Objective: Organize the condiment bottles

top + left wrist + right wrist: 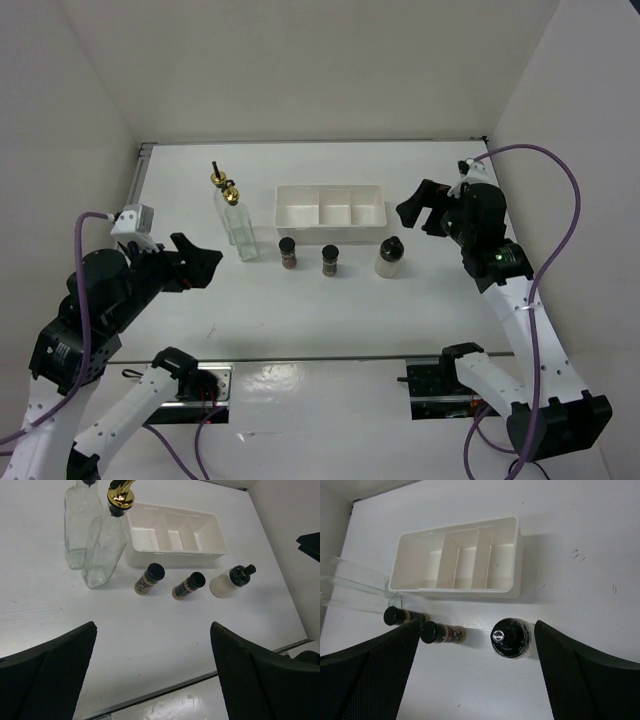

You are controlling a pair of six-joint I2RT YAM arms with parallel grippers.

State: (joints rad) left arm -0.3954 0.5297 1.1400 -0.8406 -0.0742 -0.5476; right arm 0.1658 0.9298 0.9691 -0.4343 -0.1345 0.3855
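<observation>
**A:** Where are the claws?

**B:** The left gripper (205, 265) is nearest, over the left of the table (300, 320). Its fingers (55, 675) are spread wide with nothing between them. The right gripper (420, 214) is farther back on the right, also spread and holding nothing.

**A:** And the jars?

**B:** Three stand upright in a row on the table, just on the near side of the tray. There's a dark jar (287, 251) on the left, a second dark jar (330, 260) in the middle and the whitish jar (389, 256) on the right. All have black caps. The right gripper is near the whitish jar but apart from it.

**A:** The bottles?

**B:** They're at the left of the row, both clear glass with gold tops. The near bottle (244, 236) is just beside the far bottle (224, 205). I cannot tell whether they touch.

**A:** What's farthest?

**B:** The white tray (279, 208), with three compartments, lying crosswise just right of the bottles.
</observation>
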